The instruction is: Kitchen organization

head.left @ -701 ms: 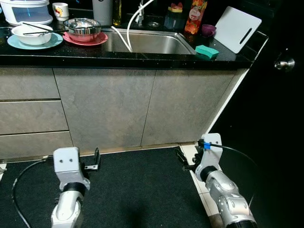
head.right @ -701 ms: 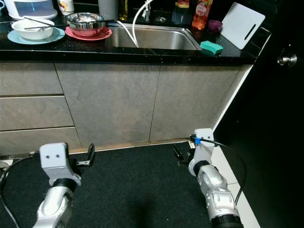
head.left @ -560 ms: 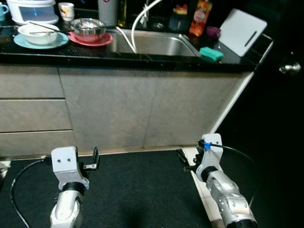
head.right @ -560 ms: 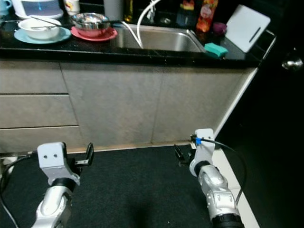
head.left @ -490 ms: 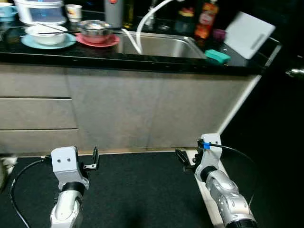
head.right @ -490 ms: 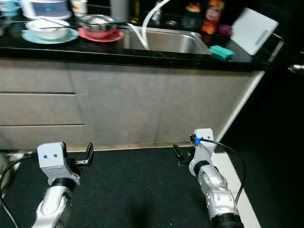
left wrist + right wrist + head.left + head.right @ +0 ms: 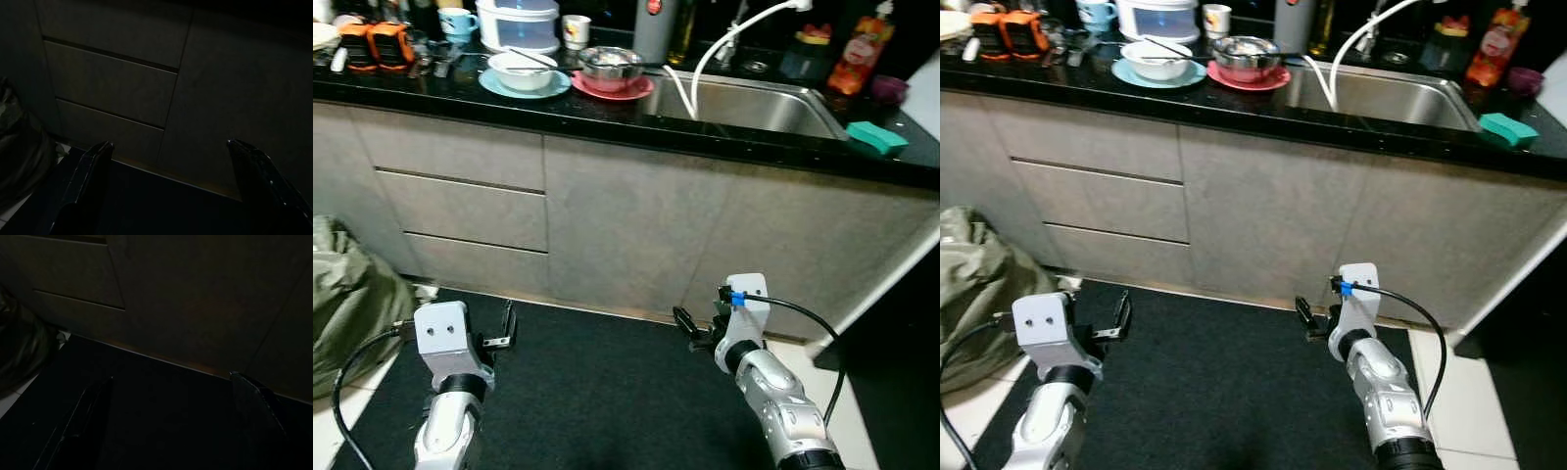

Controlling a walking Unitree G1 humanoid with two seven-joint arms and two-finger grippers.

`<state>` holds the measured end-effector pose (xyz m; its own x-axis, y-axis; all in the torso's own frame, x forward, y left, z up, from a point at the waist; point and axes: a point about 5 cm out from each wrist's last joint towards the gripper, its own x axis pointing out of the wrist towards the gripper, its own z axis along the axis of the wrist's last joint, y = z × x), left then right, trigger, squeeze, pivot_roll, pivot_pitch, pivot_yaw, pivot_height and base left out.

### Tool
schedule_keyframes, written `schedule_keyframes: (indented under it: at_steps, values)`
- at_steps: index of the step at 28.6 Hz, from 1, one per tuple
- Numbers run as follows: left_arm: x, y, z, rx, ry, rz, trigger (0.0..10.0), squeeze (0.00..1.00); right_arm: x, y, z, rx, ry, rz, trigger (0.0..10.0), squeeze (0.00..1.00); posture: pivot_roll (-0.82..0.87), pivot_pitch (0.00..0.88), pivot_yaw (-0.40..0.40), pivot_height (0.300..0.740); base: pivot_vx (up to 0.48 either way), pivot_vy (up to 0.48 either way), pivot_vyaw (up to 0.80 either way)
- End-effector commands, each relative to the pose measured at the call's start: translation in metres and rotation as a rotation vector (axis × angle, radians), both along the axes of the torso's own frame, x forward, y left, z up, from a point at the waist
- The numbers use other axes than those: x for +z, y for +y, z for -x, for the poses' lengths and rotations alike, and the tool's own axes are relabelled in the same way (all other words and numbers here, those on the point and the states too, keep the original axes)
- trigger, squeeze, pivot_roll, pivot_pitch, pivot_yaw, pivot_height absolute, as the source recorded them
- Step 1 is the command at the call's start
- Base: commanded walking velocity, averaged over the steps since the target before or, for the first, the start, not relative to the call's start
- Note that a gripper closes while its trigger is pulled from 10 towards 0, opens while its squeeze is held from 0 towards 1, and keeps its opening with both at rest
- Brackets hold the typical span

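Sack [image 7: 352, 299]: cut by frame's left edge, contents hidden. Bottle [image 7: 860, 54] at surface's [image 7: 460, 98] back: label too small to read. Tall cylinder [image 7: 652, 20]: top cropped. Clutter [image 7: 382, 44] at far left of surface: too small to identify. Both wrist views very dark: drawer fronts [image 7: 112, 83], cabinet [image 7: 195, 298], mat [image 7: 146, 416] discernible. Both arms cut off at frame's bottom edge.

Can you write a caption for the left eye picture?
Both grippers, left and right, hang open before a counter with dishes and sink.
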<state>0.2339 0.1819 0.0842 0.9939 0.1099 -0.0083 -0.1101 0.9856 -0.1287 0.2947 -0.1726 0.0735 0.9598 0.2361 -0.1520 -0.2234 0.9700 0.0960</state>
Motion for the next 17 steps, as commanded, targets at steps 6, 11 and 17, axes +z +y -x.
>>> schedule_keyframes:
  at_steps: [6,11,17]
  values:
    - [-0.0028,-0.002,-0.0006,-0.035,0.011,0.005,10.0,0.0,-0.0034,-0.0037,-0.0003,-0.033,0.021,0.0,10.0,0.0,0.12,0.0,-0.086,0.74,0.0,0.0,0.47]
    - [-0.0024,-0.0024,-0.0013,-0.046,0.006,0.011,10.0,0.0,-0.0032,-0.0051,-0.0005,-0.046,0.022,-0.014,10.0,0.0,0.12,0.0,-0.085,0.74,0.0,0.0,0.0]
    - [-0.0014,-0.0046,-0.0025,-0.079,0.004,-0.003,10.0,0.0,-0.0025,-0.0067,-0.0002,-0.05,0.021,-0.023,10.0,0.0,0.12,0.0,-0.085,0.74,0.0,0.0,0.0]
